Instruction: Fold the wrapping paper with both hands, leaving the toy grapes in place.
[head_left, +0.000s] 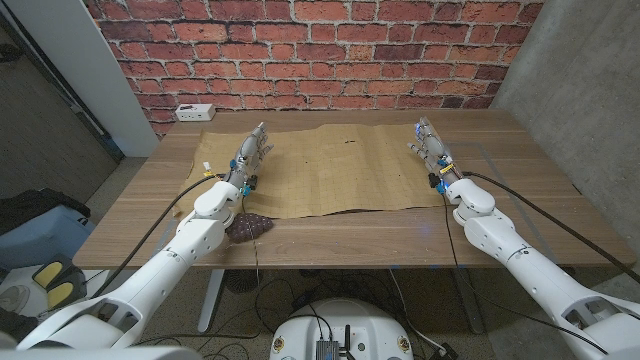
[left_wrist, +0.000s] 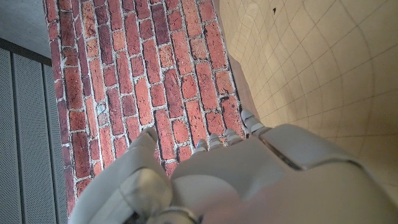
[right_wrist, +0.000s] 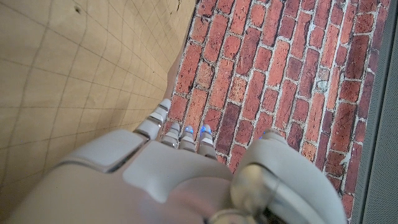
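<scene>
Flanking the wrapping paper (head_left: 330, 170), left hand (head_left: 250, 152) and right hand (head_left: 432, 145), grip indiscernible; grapes (head_left: 247, 228) half-hidden.

Even, soft light; sharp head view; wrist foregrounds blurred.

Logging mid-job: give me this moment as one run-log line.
wrapping paper: flat, unfolded | left robot hand: on left edge | right robot hand: on right edge | toy grapes: near front-left corner

white power strip (head_left: 190, 111) lies at the far left corner of the wooden tabletop (head_left: 350, 235), near the brick wall (head_left: 330, 50).
</scene>
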